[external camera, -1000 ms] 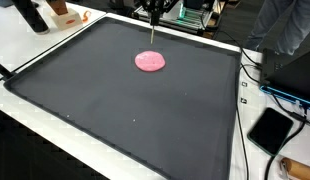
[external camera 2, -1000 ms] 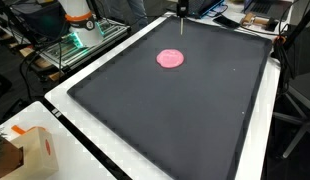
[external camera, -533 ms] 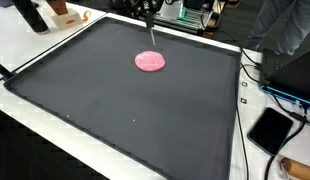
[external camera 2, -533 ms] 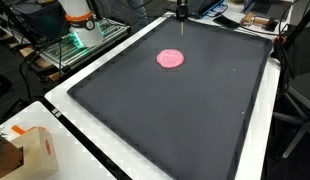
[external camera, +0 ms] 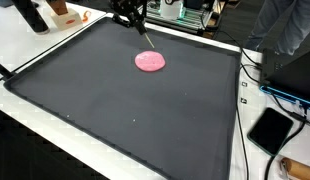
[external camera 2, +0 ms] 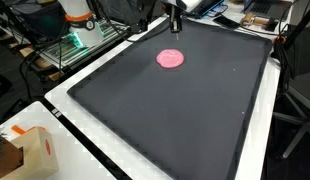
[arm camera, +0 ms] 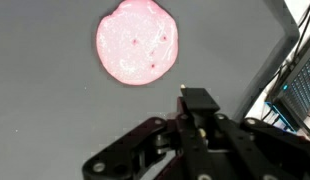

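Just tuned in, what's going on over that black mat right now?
The arm's end effector hangs over the far edge of the black mat, shut on a thin rod that slants down toward the pink disc. The rod's tip is still short of the disc, with a gap between them. The disc lies flat on the mat.

Gripper (arm camera: 200, 108) blurred and cut off by the wrist view's bottom edge — jaws unclear; disc (arm camera: 138, 42) clipped at the top
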